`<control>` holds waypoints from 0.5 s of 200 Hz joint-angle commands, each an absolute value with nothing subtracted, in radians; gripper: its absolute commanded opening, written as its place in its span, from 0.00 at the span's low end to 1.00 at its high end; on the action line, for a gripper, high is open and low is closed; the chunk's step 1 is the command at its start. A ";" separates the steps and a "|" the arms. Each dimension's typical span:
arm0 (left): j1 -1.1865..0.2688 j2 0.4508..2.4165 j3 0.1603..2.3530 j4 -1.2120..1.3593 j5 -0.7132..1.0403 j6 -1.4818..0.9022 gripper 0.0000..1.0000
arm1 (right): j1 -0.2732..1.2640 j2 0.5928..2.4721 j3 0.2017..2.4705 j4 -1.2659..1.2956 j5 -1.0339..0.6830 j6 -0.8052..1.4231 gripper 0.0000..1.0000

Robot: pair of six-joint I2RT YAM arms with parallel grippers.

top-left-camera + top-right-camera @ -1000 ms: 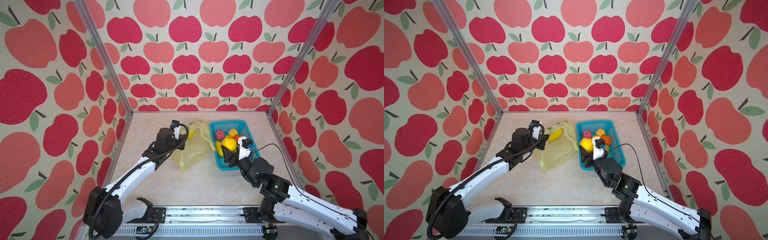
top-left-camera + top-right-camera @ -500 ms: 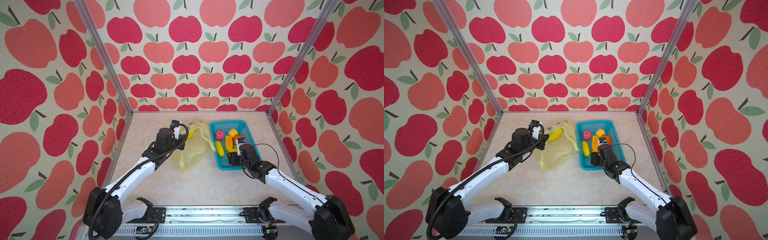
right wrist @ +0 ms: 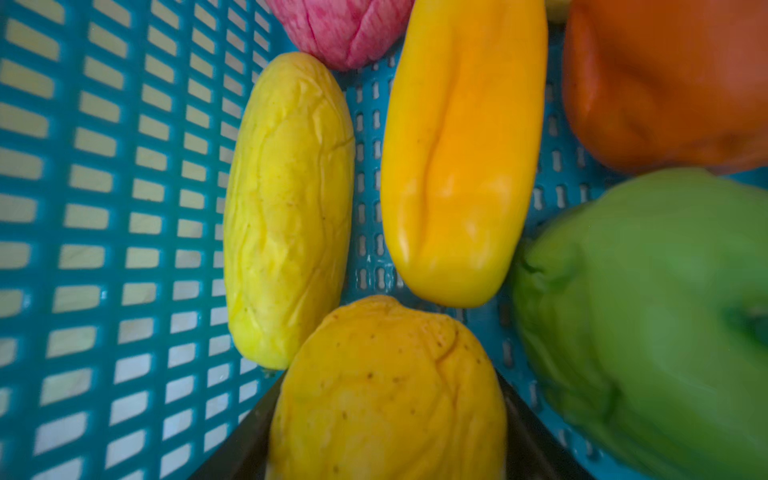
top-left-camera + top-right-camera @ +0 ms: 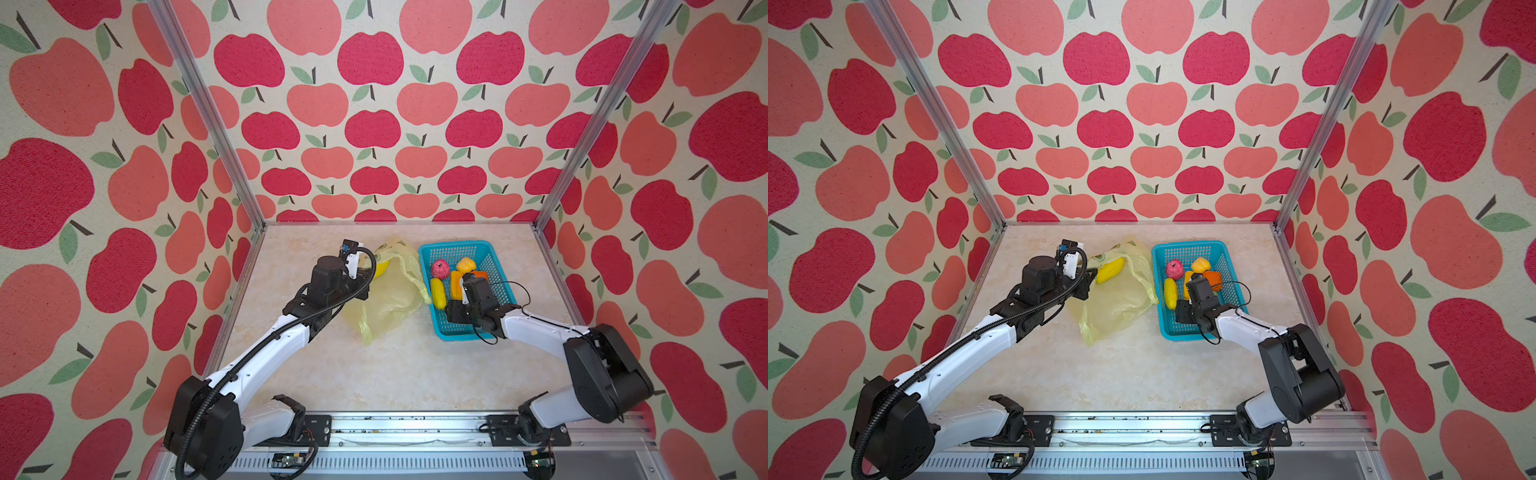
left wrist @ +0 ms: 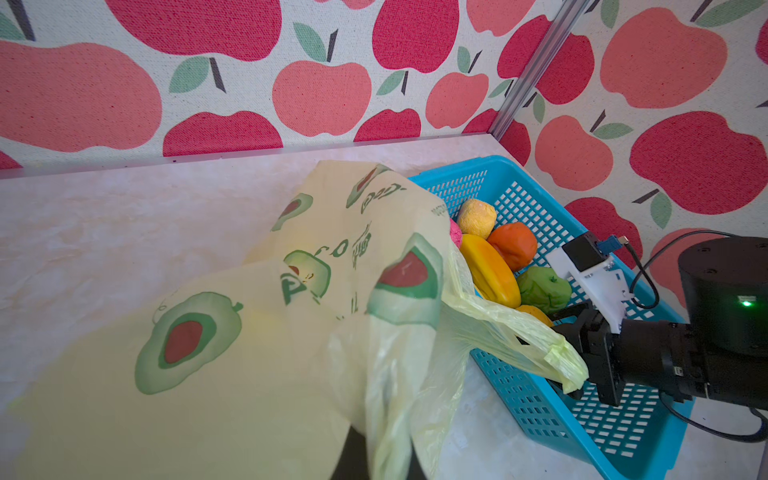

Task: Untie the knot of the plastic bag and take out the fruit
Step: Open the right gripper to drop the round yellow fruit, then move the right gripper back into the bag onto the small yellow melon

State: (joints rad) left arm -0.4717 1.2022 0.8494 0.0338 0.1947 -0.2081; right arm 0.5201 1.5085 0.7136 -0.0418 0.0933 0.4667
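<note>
Already the plastic bag, lying toward the table's back edge just beside the basket, is untied, its handle loops loose, yet one long yellow fruit sits inside. The left gripper is clamped on the bag's edge. The right gripper grips a round yellow fruit low in the basket, among several others, not yet released.

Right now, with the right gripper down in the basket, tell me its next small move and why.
Probably open the right gripper and let go: its jaws hold the round yellow fruit low inside the turquoise basket, beside the long yellow fruit, so it looks ready to be dropped there.
</note>
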 commanded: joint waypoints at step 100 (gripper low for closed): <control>-0.469 1.187 0.874 0.019 0.203 -0.178 0.00 | 0.583 1.316 0.756 -0.100 0.285 0.420 0.86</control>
State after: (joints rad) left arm -0.4717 1.2022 0.8494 0.0330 0.1947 -0.1921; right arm 0.5423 1.4265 0.7490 -0.0483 0.2054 0.4458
